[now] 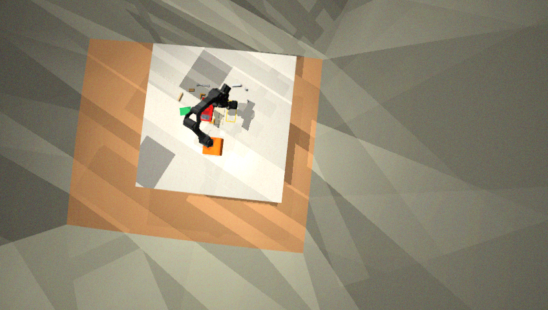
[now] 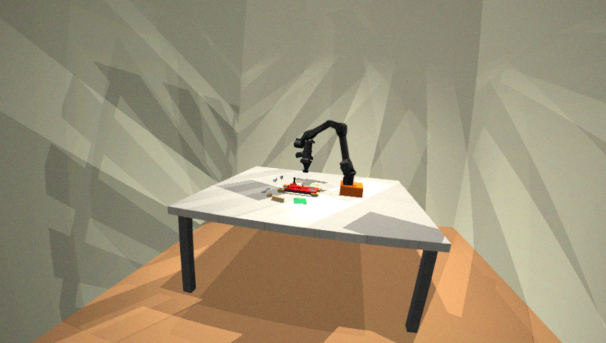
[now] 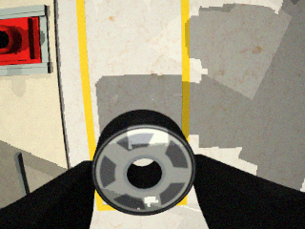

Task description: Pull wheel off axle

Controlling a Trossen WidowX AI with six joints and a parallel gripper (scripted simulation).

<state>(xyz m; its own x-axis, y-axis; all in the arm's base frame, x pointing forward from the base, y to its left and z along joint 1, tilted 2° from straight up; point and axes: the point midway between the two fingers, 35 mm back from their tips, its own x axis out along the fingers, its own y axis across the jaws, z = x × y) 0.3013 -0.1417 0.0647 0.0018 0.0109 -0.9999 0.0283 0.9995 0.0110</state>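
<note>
The wheel (image 3: 167,173), a black tyre with a grey spoked hub, is held between the two black fingers of my gripper (image 3: 143,168) (image 2: 305,171), which is shut on it. The wheel is off the axle and hangs above the table. The marked area, a yellow outline (image 3: 185,52) (image 1: 225,115), lies below it; the wheel hides part of its near end. The red axle mount (image 3: 34,45) is at the upper left in the wrist view, with a dark upright axle (image 3: 3,40) (image 2: 294,181) on it, cut off by the frame edge. In the top view the arm hides the wheel.
A cream board (image 3: 29,112) bears the mount, left of the marked area. A red block (image 1: 207,108) stands beyond it. A green block (image 1: 185,110) (image 2: 299,201), a wooden block (image 1: 180,96) (image 2: 277,199), a wrench (image 1: 203,85) and a pale rod (image 1: 236,85) lie farther out.
</note>
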